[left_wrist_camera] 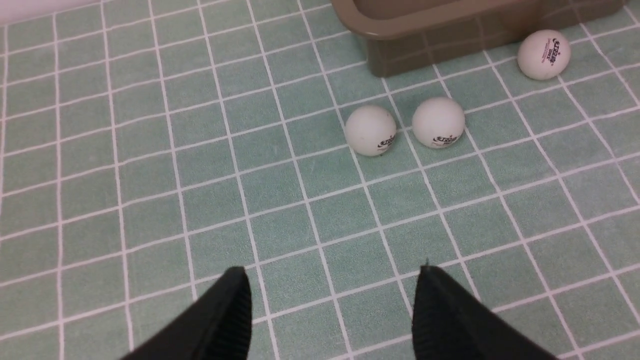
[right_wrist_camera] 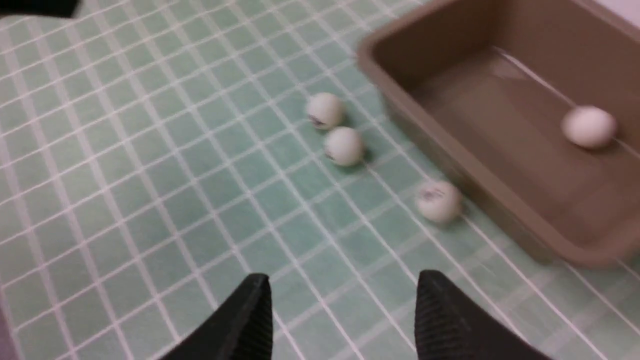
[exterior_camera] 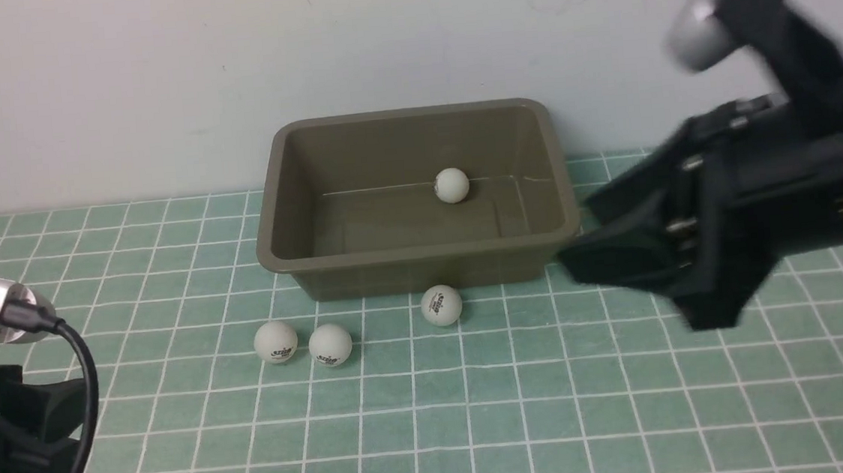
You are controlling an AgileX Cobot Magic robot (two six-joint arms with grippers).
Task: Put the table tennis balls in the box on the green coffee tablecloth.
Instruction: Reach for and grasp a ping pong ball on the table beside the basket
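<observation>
One small, smooth white table tennis ball [exterior_camera: 452, 185] is lying inside the rectangular olive-brown plastic box [exterior_camera: 394, 272], on its floor close to the far wall. Three more white balls are waiting outside on the teal-green tablecloth [exterior_camera: 555, 406] with its grid of thin white lines. The lone ball [exterior_camera: 441, 305] is sitting just beside the box's front wall. The left ball [exterior_camera: 275, 342] and the middle ball [exterior_camera: 330, 344] are resting side by side a little further out, with a sliver of cloth showing between them. The right gripper [right_wrist_camera: 342, 280] is hanging above the cloth off the box's front right corner, its black fingers standing apart with nothing between them, though its wrist view is smeared. The left gripper [left_wrist_camera: 332, 272] is hovering well above the cloth at the near left, likewise spread and empty, and facing the pair. By my reading roughly a quarter of the job is done and the step in hand is going for the next ball. The left ball looks the likeliest target for the left gripper. That move is calling for a descent with one finger on each side of the ball, both set clear of the middle ball rather than against it, since there is little room between the two. It also needs a gentle squeeze, because so light and slick a ball could easily squirt away.
</observation>
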